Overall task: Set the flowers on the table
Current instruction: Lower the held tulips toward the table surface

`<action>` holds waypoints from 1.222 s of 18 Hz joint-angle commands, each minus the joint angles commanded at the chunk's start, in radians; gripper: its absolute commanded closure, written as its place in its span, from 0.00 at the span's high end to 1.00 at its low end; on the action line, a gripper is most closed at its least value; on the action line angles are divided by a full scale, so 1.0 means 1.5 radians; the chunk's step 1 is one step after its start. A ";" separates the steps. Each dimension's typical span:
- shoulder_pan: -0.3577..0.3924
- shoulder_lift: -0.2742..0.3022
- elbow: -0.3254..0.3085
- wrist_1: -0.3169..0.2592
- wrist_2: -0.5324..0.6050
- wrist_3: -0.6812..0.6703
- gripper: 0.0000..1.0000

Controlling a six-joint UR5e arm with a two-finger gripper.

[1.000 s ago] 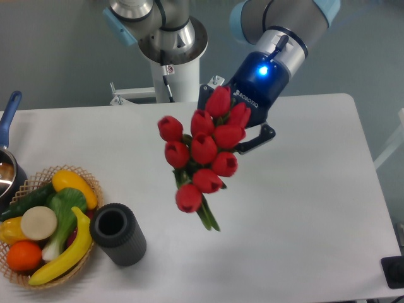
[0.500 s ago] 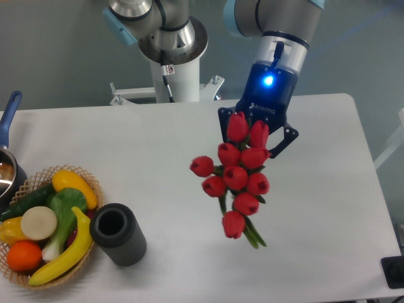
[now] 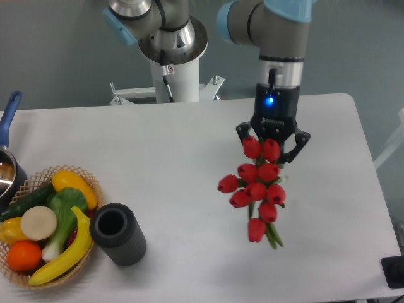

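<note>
Gripper contact: the red tulip buds of the tied bunch of flowers (image 3: 257,187) cover the fingertips of the black two-finger gripper (image 3: 273,149), so the grip is not visible.
Stems: mostly hidden behind the buds.
Blue-handled metal pot (image 3: 7,158): cut off by the left edge.
Woven wicker basket (image 3: 82,178): its left side is cut by the left edge.
Black object at the lower right corner (image 3: 392,271): cut off, cannot be identified.

We see the end effector (image 3: 273,146) gripping the flowers (image 3: 257,187) over the right half of the tabletop (image 3: 177,151). At near left sit a fruit basket (image 3: 88,183) and a dark cylinder (image 3: 118,234).
</note>
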 joint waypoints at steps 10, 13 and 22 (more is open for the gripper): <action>-0.018 -0.069 0.001 0.002 0.150 0.008 0.33; -0.034 -0.090 0.005 0.001 0.165 0.006 0.33; -0.050 -0.126 -0.006 0.001 0.172 -0.005 0.36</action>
